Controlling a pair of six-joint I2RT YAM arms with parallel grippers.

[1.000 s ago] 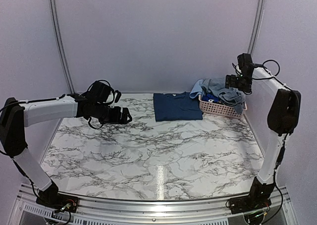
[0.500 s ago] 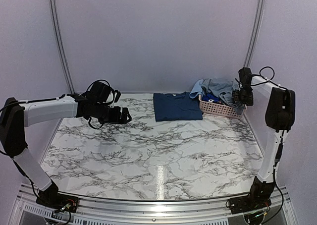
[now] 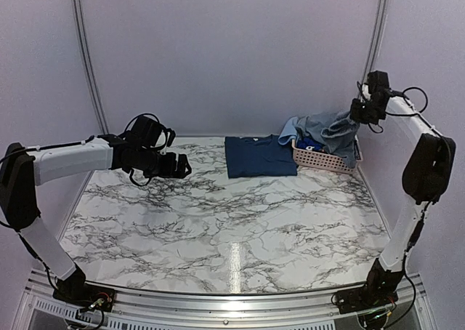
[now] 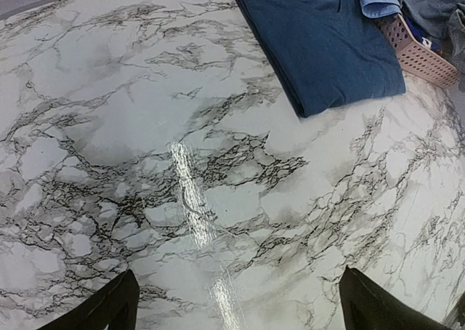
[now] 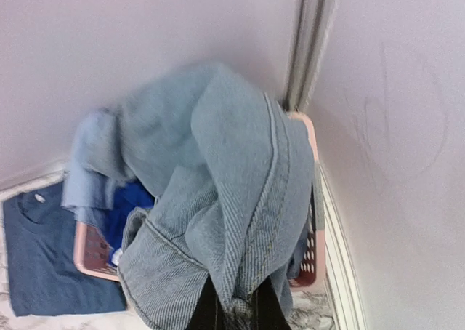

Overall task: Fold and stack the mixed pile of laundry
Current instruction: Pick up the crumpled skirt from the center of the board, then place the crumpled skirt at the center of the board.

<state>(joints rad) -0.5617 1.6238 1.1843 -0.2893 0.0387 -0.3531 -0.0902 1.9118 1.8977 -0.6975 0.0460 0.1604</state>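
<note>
The mixed laundry pile (image 3: pixel 314 135) sits in a pink basket at the back right corner. My right gripper (image 3: pixel 361 112) is raised above the basket and shut on a fold of the light-blue denim piece (image 5: pixel 218 192), which hangs from it over the pile. In the right wrist view the gripper (image 5: pixel 236 317) pinches the denim at the bottom edge. A bright-blue item (image 5: pixel 131 210) and a pale-blue one (image 5: pixel 91 155) lie underneath. A dark navy shirt (image 3: pixel 259 156) lies folded flat beside the basket. My left gripper (image 3: pixel 182 168) hovers open over the marble at the left, holding nothing.
The pink perforated basket (image 3: pixel 320 160) stands against the right wall, touching the folded shirt's right edge. The back wall and a vertical metal rail (image 5: pixel 309 46) are close behind the right gripper. The marble tabletop (image 4: pixel 145 126) spreads below the left gripper (image 4: pixel 236 308).
My right gripper dropped to the basket, shut on the denim piece and rose back up with it. The left arm has barely moved.
</note>
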